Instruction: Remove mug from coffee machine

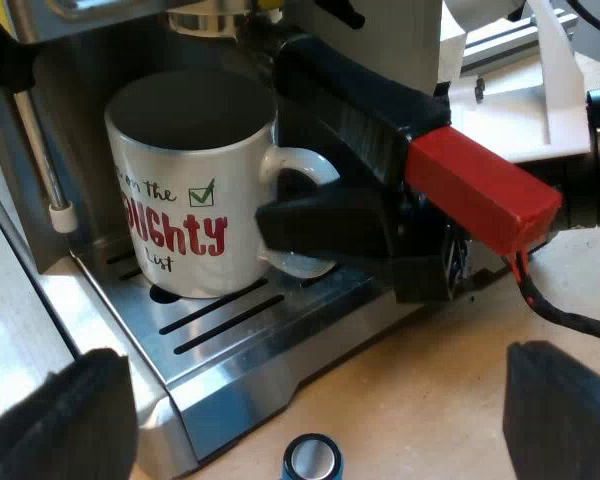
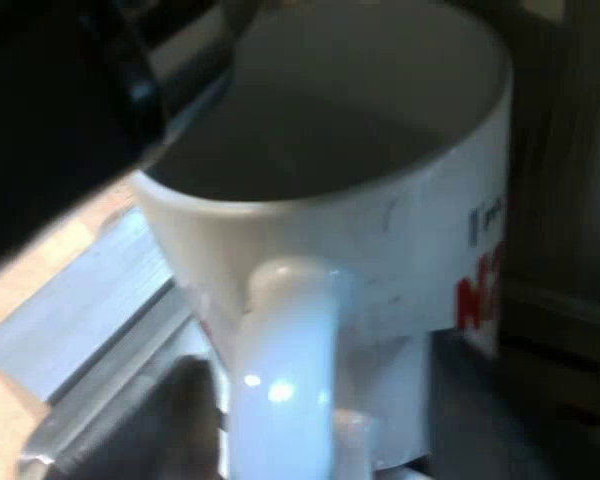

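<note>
On machine tray [image 1: 242, 322]: mug [image 1: 195, 200] | R pincer [image 1: 310, 225] at its handle [image 1: 305, 160], grip unclear | L pincer [image 1: 320, 410] wide open

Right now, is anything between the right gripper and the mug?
Nothing: the right gripper is at the mug's handle. But the holder's red-ended handle sticks out just above there, so lifting straight up might bump it. Sliding out over the drip tray looks clear.
</note>
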